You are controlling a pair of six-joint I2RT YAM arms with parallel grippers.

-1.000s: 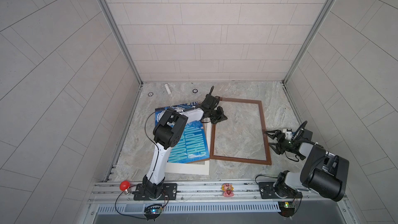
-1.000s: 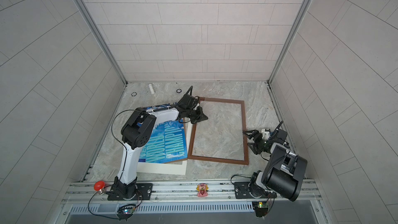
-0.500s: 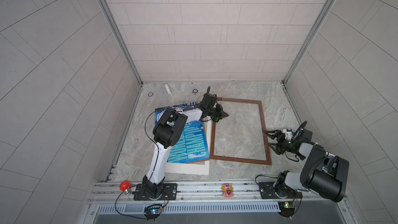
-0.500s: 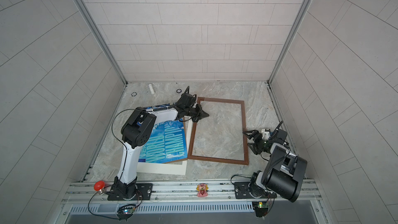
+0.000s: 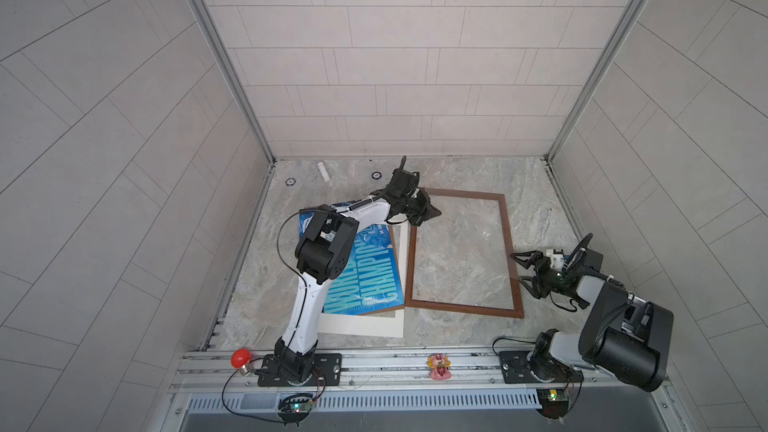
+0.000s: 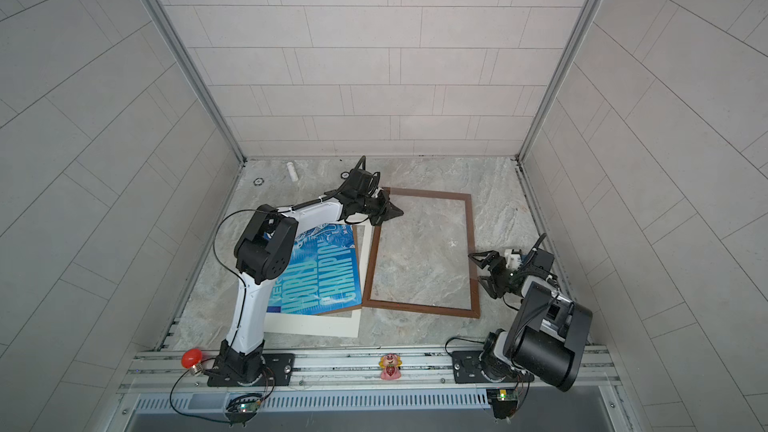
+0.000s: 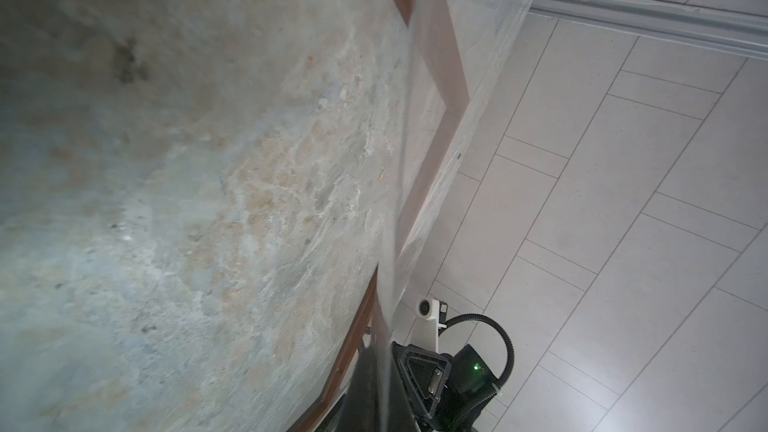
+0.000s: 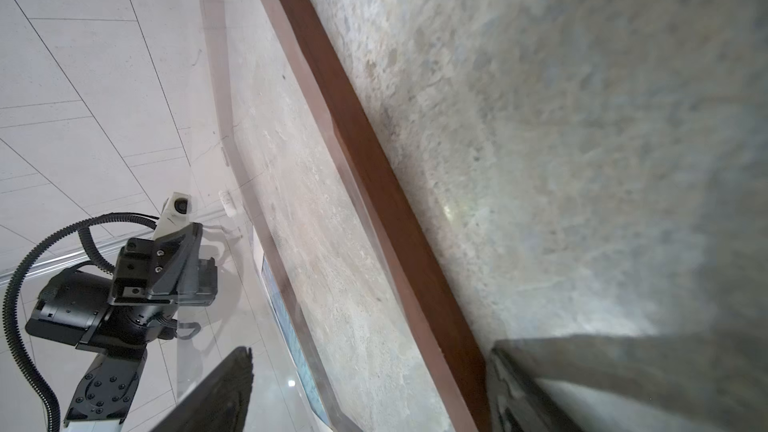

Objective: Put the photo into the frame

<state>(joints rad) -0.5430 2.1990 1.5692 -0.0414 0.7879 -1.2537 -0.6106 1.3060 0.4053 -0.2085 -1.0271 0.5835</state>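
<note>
The blue photo (image 5: 365,276) (image 6: 320,276) lies flat at the left, partly under my left arm. To its right the thin dark brown frame (image 5: 461,308) (image 6: 419,309) lies on the marble table. My left gripper (image 5: 432,213) (image 6: 395,213) (image 7: 384,392) is at the frame's far left corner, shut on the edge of a clear pane (image 7: 405,139) that tilts up over the frame. My right gripper (image 5: 516,268) (image 6: 474,268) (image 8: 365,392) is open at the frame's right rail (image 8: 374,184), which passes between its fingers.
A cream-white mat (image 5: 365,328) and a brown backing board (image 5: 380,310) lie under the photo. A white cylinder (image 5: 323,171) and two black rings (image 5: 290,181) (image 5: 376,175) sit near the back wall. A red bulb (image 5: 241,357) and a pink toy (image 5: 439,365) rest on the front rail.
My left gripper has shifted slightly toward the back right at the frame's corner, still shut. The right arm has barely moved.
</note>
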